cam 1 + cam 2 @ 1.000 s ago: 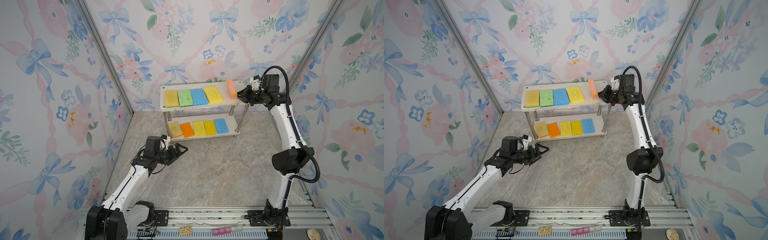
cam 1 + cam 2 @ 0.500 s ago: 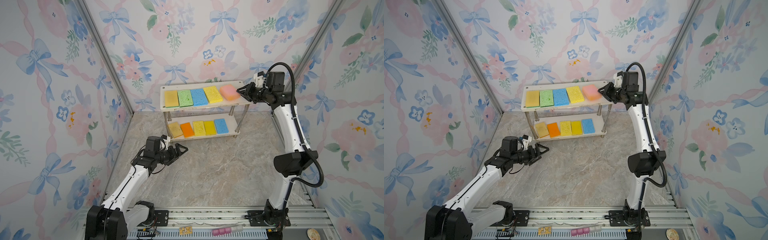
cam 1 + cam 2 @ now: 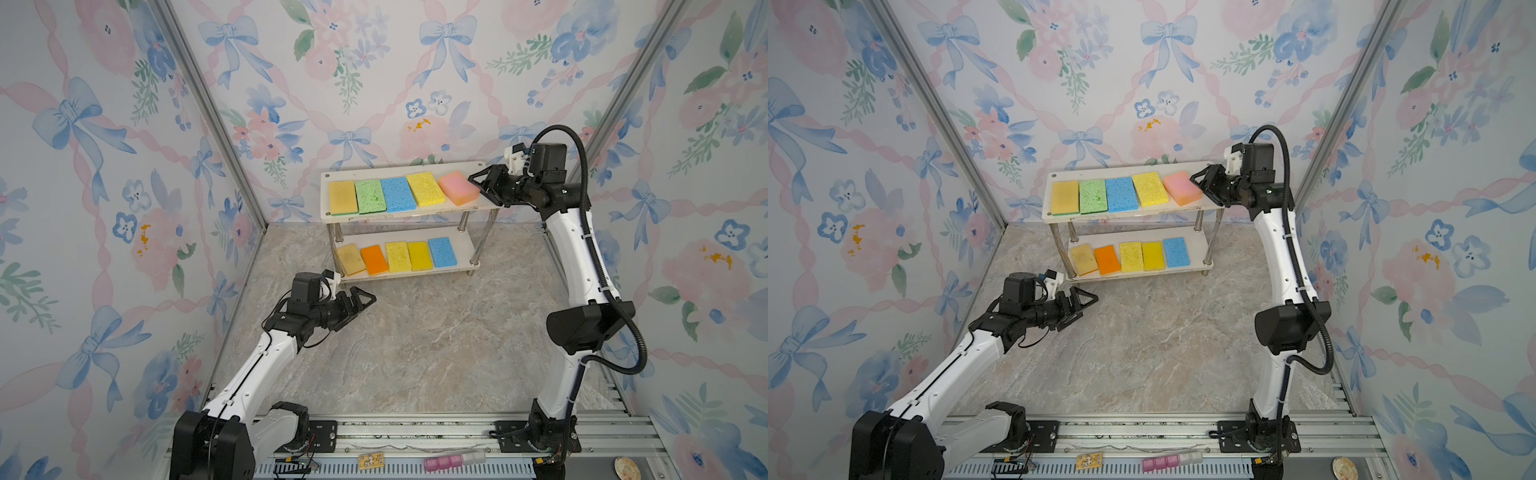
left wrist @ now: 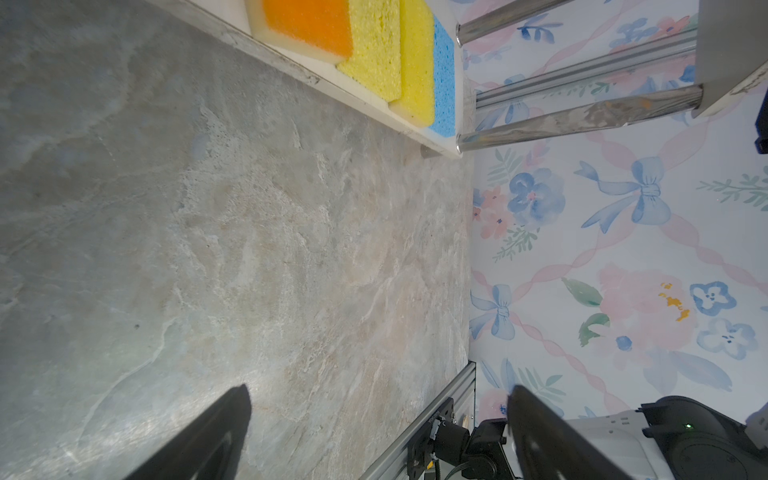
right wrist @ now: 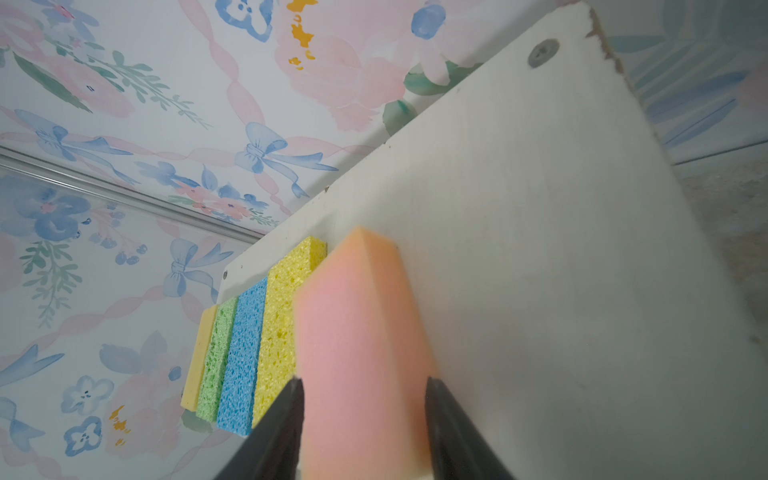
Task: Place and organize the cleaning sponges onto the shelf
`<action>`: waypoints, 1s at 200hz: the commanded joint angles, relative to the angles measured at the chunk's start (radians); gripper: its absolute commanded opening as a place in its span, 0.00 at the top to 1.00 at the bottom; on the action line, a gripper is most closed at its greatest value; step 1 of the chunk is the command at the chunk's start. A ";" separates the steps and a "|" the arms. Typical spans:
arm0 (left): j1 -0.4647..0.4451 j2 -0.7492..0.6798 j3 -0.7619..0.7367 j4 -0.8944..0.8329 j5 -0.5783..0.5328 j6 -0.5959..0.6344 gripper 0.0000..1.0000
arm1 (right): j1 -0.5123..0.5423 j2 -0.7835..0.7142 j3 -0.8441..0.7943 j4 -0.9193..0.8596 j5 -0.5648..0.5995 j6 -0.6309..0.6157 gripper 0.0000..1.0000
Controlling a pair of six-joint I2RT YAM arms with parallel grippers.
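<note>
Shelf (image 3: 374,172): top board carries five sponges in a row, ending in the pink sponge (image 3: 458,188), which lies flat but slightly askew against its yellow neighbour. The lower board carries five more. No sponge is seen on the counter (image 3: 415,340).

Right end effector (image 3: 478,189): jaws partly open, one either side of the pink sponge's near end; contact cannot be determined.

Left end effector (image 3: 365,305): wide open, empty, above the counter before the shelf.

Assessment: placement looks essentially complete. Outstanding: clear the right arm and perhaps square the pink sponge.
</note>
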 commanded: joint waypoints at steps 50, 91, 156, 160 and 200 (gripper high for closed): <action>0.007 -0.003 -0.004 0.007 0.013 0.014 0.02 | 0.032 -0.016 0.011 -0.011 -0.026 0.003 0.49; 0.007 -0.018 -0.008 0.007 0.013 0.010 0.02 | 0.040 -0.022 0.008 -0.018 -0.027 0.001 0.49; 0.008 -0.043 -0.016 0.007 0.011 0.003 0.02 | 0.062 -0.039 -0.005 -0.043 -0.031 -0.013 0.49; 0.007 -0.044 -0.017 0.007 0.010 0.002 0.02 | 0.063 -0.043 -0.009 -0.043 -0.031 -0.014 0.49; 0.008 -0.064 -0.025 0.007 0.008 -0.005 0.02 | 0.056 -0.066 -0.021 -0.060 -0.027 -0.027 0.48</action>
